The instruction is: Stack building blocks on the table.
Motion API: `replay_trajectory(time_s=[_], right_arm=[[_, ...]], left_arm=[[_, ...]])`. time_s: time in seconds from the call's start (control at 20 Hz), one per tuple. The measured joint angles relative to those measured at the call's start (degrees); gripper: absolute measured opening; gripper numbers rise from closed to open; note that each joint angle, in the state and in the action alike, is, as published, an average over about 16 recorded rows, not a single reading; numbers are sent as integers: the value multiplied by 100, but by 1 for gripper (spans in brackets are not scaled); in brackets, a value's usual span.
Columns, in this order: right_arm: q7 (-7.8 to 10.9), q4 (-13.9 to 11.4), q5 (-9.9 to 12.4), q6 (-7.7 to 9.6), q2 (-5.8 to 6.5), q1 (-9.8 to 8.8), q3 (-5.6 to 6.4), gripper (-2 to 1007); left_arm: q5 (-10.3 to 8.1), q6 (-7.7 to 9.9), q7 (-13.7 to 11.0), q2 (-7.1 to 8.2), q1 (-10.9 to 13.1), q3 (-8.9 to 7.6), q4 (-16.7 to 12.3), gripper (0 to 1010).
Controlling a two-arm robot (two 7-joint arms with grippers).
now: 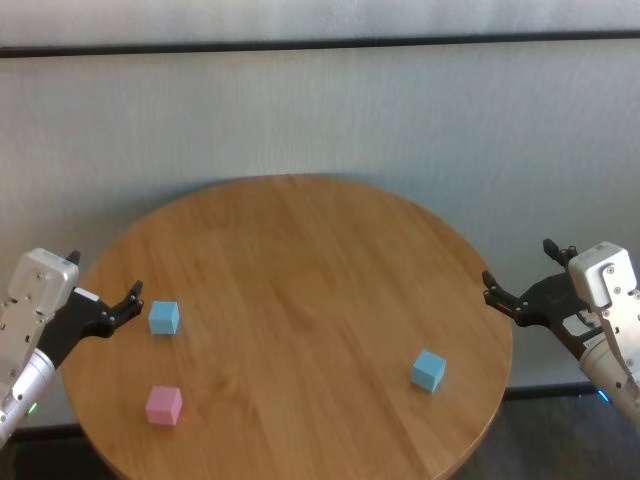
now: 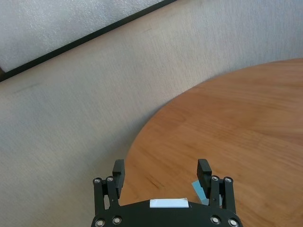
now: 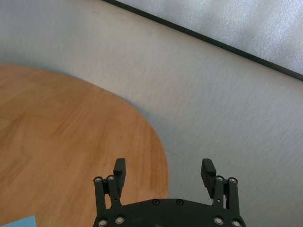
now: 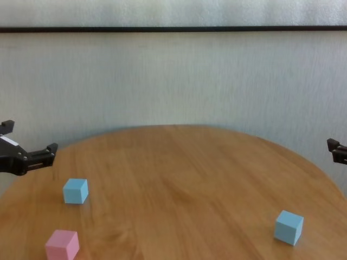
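On the table (image 1: 300, 260) nothing is stacked yet: the pink block (image 1: 163, 405) sits apart, one blue block (image 1: 164, 317) just behind it, the other blue block (image 1: 428, 370) well to its right; left gripper (image 1: 118, 300) and right gripper (image 1: 515, 283) hover off the rim, fingers spread, empty, so every lift seems left

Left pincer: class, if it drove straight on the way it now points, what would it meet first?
Probably nothing. The open left pincer points past the near blue cube, which sits just beside and below its line, over bare table. Its wrist view shows only tabletop and wall ahead, though depth is unclear.
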Motion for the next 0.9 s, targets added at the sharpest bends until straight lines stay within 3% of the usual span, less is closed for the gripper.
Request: replay_trajectory(time_s=[0.25, 0.5, 0.75, 0.9], right_arm=[[0, 0, 0, 0, 0, 0, 0, 1001], [0, 0, 0, 0, 0, 0, 0, 1001], [0, 0, 0, 0, 0, 0, 0, 1001], [0, 0, 0, 0, 0, 0, 0, 1001]], left_arm=[[-58, 77, -100, 51, 80, -19, -155, 999], [-229, 313, -386, 244, 289, -67, -584, 999], [-556, 751, -736, 544, 601, -188, -1213, 999], [-840, 1199, -852, 711, 835, -316, -1650, 999]])
